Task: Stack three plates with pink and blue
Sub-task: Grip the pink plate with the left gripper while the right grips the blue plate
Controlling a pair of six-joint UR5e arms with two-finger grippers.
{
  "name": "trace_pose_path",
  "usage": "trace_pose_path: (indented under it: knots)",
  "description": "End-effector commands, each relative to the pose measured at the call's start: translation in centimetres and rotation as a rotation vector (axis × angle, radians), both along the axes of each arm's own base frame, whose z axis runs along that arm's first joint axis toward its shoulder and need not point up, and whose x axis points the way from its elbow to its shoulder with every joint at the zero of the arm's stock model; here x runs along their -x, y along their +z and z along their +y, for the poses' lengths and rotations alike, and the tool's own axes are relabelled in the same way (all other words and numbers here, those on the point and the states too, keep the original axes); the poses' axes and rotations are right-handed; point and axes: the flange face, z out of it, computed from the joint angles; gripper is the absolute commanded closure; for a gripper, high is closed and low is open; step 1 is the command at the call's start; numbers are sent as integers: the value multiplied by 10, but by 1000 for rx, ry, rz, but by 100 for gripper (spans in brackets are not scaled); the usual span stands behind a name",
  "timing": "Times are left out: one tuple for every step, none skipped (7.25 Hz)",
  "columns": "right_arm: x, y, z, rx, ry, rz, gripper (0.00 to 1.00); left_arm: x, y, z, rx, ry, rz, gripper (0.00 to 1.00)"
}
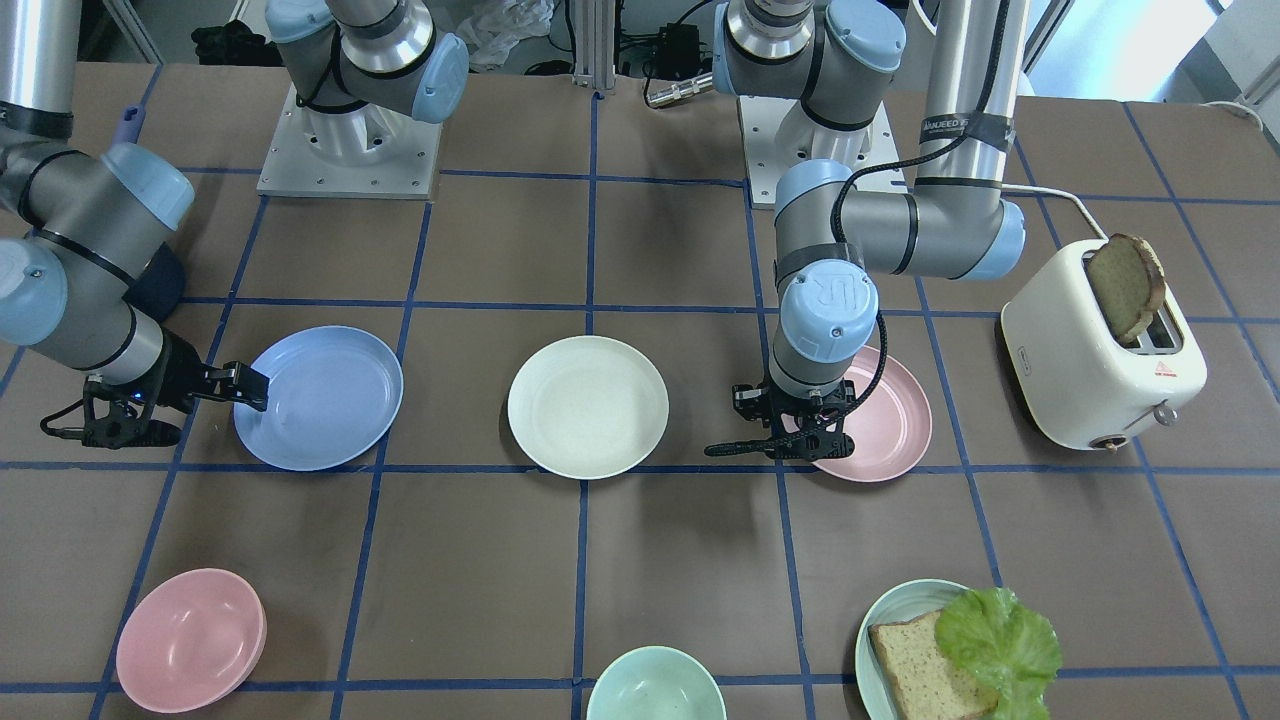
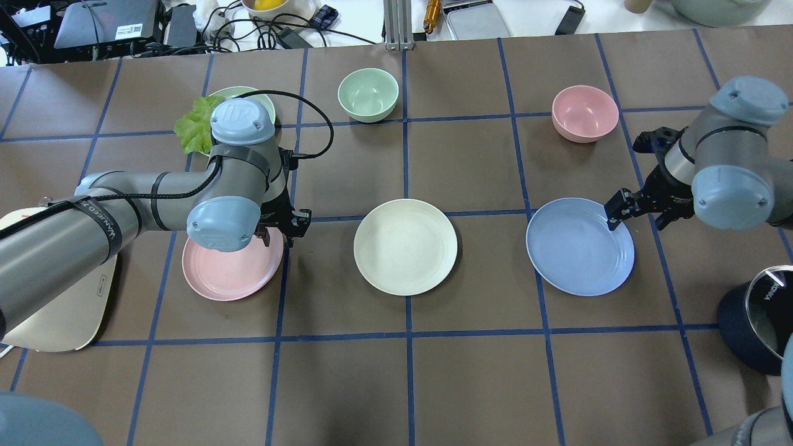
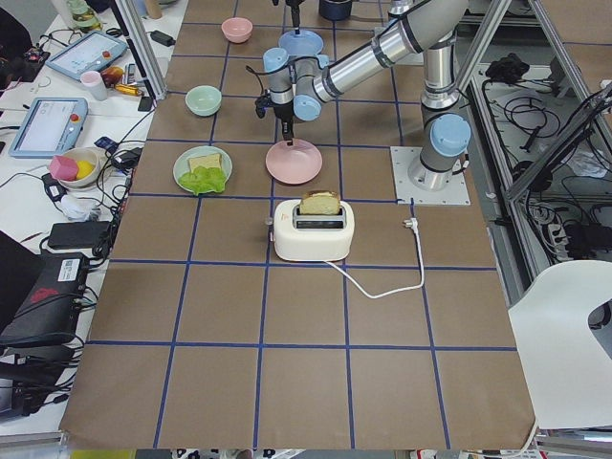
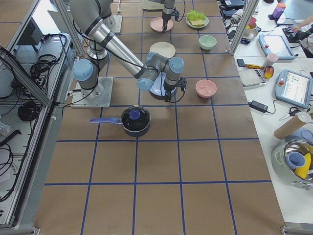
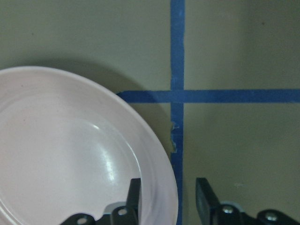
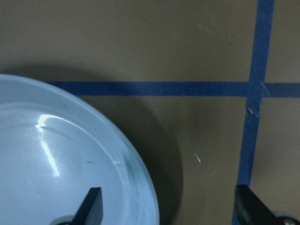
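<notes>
Okay, we see the three plates lying flat in a row across the table [image 2: 471, 371], apart from each other and none stacked: the pink plate [image 2: 229, 272] on the robot's left, the cream plate [image 2: 406, 246] in the middle, the blue plate [image 2: 579, 248] on the right.

The left gripper [image 5: 168, 183] points down at the pink plate's edge on the side facing the cream plate. Its jaws are spread and straddle the rim, with one finger [image 5: 133, 197] over the plate and the other outside over the blue tape. We cannot tell whether either touches the rim.

The right gripper [image 6: 167, 190] is low at the blue plate's outer far edge, jaws spread wide. One finger [image 6: 91, 206] is over the plate and the other is well outside it, nothing pinched.

Elsewhere on the table:
- a pink bowl [image 2: 585, 113] and a mint bowl [image 2: 368, 94] on the far side
- a teal plate [image 1: 880, 610] with bread and lettuce
- a white toaster [image 1: 1090, 370] holding a bread slice [image 1: 1125, 285] — beyond the pink plate
- a dark saucepan [image 4: 135, 120] past the blue plate
</notes>
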Motion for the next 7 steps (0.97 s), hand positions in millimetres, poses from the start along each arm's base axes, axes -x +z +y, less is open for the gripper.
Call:
trace_pose_path:
  knots:
    - [1, 1, 1, 2, 2, 1, 43, 0, -5, -1, -5, -2, 0, 60]
    - [1, 4, -1, 5, 2, -1, 62, 0, -6, -1, -6, 4, -1, 88]
    - [-1, 3, 0, 3, 1, -11, 79, -1, -6, -1, -6, 6, -3, 93]
    - [-1, 4, 0, 4, 2, -11, 88, -1, -4, -1, -1, -1, -15, 100]
    - [-1, 4, 0, 2, 8, -6, 93, -5, 2, 0, 7, -11, -57, 100]
    - [0, 9, -2, 14, 23, 2, 100, -6, 2, 1, 1, -25, -95, 100]
    - [-1, 16, -4, 28, 26, 5, 100, 0, 7, -1, 11, -41, -111, 100]
